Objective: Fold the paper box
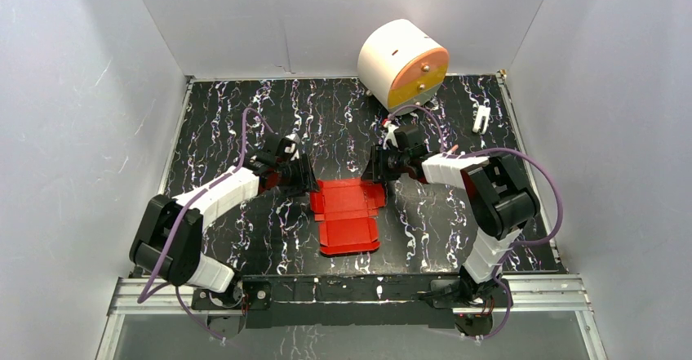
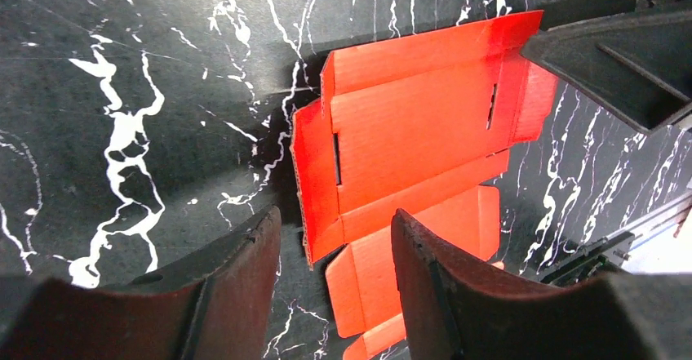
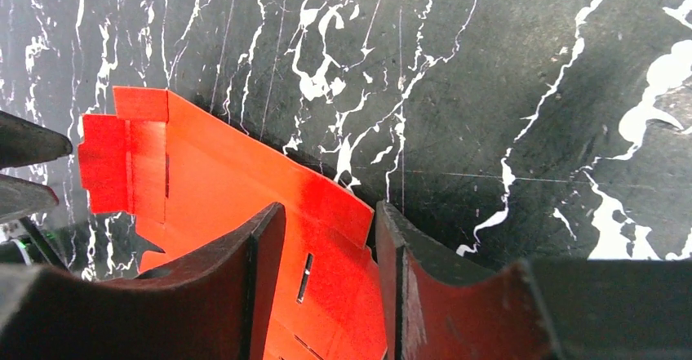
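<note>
The paper box [image 1: 347, 213] is a bright red creased sheet with flaps, lying mostly flat at the middle of the table. My left gripper [image 1: 299, 177] is open at the sheet's left edge. In the left wrist view its jaws [image 2: 336, 217] stand either side of the slightly raised left flap of the sheet [image 2: 416, 123]. My right gripper [image 1: 378, 168] is open at the sheet's right edge. In the right wrist view its jaws [image 3: 330, 209] straddle the raised right flap of the sheet [image 3: 220, 172], with its edge right by the right-hand finger.
A large white-and-orange drum [image 1: 402, 64] lies at the back of the table. A small white piece [image 1: 481, 117] lies at the back right. White walls enclose the black marbled table [image 1: 228, 115] on three sides.
</note>
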Robot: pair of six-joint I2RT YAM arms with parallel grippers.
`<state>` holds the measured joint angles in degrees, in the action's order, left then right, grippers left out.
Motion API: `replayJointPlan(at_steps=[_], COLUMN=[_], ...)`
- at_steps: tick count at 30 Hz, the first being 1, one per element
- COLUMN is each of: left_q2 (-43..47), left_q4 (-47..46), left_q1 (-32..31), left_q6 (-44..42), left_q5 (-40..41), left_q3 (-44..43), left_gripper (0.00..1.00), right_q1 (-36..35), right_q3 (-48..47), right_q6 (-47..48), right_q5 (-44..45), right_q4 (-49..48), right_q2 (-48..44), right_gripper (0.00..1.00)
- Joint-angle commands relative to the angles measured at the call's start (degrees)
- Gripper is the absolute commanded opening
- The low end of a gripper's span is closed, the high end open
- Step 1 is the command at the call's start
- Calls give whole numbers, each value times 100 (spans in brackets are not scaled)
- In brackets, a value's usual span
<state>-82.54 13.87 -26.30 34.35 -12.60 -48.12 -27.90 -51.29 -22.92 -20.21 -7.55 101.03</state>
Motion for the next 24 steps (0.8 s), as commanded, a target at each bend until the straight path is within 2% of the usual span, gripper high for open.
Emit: replayJointPlan(at_steps=[1, 7, 14, 24], left_q2=[-25, -54, -104, -43], left_q4=[-177, -341, -480, -587], left_q1=[24, 20, 20, 20], left_q6=[112, 240, 326, 395], left_q5=[-372, -468, -643, -725], left_q3=[128, 268, 339, 406], left_gripper=[47, 42, 38, 40], right_q1=[7, -4, -138, -824], right_q3=[-122, -293, -605, -2016], right_q6=[-116, -41, 163, 500], right_q5=[-228, -188, 295, 1957], right_q4=[-60, 236, 938, 2705], right_q2=[167, 103, 86, 467], right_gripper=[52, 40, 19, 15])
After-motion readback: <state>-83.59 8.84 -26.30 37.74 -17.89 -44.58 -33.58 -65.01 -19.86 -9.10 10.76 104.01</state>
